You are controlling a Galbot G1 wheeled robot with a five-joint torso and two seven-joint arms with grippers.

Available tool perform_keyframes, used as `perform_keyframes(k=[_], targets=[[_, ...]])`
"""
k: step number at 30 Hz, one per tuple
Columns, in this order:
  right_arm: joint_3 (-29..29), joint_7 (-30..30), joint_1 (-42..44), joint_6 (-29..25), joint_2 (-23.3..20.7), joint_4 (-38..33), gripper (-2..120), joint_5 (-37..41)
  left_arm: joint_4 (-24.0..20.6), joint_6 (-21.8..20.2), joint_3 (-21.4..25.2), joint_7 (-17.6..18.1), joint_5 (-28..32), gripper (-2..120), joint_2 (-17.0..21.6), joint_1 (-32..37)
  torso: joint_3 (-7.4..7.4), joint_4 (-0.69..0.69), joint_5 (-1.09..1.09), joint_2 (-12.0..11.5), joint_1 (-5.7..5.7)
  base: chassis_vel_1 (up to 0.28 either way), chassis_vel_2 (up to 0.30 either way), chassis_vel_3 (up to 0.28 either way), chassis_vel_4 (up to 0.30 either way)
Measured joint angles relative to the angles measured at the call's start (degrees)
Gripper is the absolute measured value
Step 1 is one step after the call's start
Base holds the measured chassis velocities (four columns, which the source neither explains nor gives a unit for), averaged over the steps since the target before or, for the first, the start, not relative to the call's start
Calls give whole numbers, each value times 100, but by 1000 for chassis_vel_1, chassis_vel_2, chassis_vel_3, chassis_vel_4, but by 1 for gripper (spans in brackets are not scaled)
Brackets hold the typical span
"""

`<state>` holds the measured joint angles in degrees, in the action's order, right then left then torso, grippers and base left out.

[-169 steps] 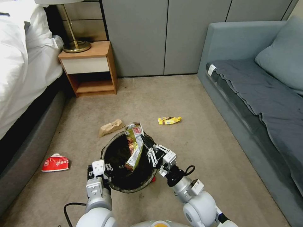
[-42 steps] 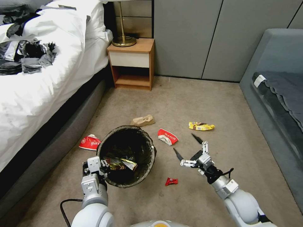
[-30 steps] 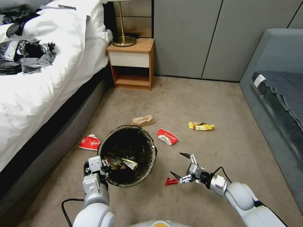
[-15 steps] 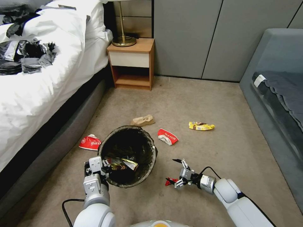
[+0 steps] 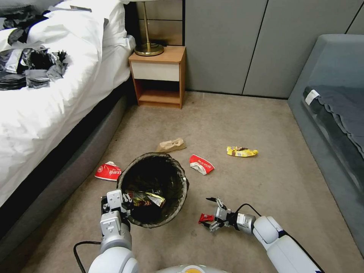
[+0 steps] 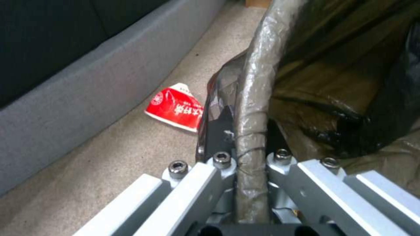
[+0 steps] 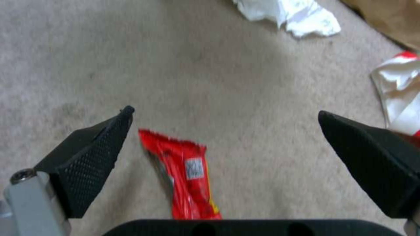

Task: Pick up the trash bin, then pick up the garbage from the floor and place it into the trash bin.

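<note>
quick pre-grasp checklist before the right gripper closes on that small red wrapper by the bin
1. Right gripper open wide: ok.
2. Small red wrapper lies between the fingertips: ok, though nearer one finger than the other.
3. Wrapper flat on the carpet, nothing on top of it: ok.
4. Fingertips low enough to pinch it: cannot tell.
5. Left gripper clamped on the trash bin rim: ok.
6. Bin mouth open beside the wrapper, with room above the snack wrapper inside: ok.
</note>
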<state>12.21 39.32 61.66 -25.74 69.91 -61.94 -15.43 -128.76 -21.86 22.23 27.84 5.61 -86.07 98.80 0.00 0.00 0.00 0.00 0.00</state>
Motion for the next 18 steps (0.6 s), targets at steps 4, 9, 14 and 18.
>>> perform_keyframes(k=[4, 9, 14, 18], targets=[[42, -15, -48, -38, 28, 176, 100, -77, 0, 0, -3, 0, 0, 0, -1, -13, 0, 0, 0, 0, 0, 0, 0, 0, 0], [60, -65, -111, -58, 80, 342, 100, -140, 0, 0, -4, 0, 0, 0, -1, -16, 0, 0, 0, 0, 0, 0, 0, 0, 0], [65, -150, -192, -66, 136, 494, 100, -158, -31, 6, 3, 0, -6, 0, -2, 16, 0, 0, 0, 0, 0, 0, 0, 0, 0], [64, -200, -274, -65, 181, 652, 100, -159, -46, 9, 6, 0, -13, 0, -4, 35, 0, 0, 0, 0, 0, 0, 0, 0, 0]])
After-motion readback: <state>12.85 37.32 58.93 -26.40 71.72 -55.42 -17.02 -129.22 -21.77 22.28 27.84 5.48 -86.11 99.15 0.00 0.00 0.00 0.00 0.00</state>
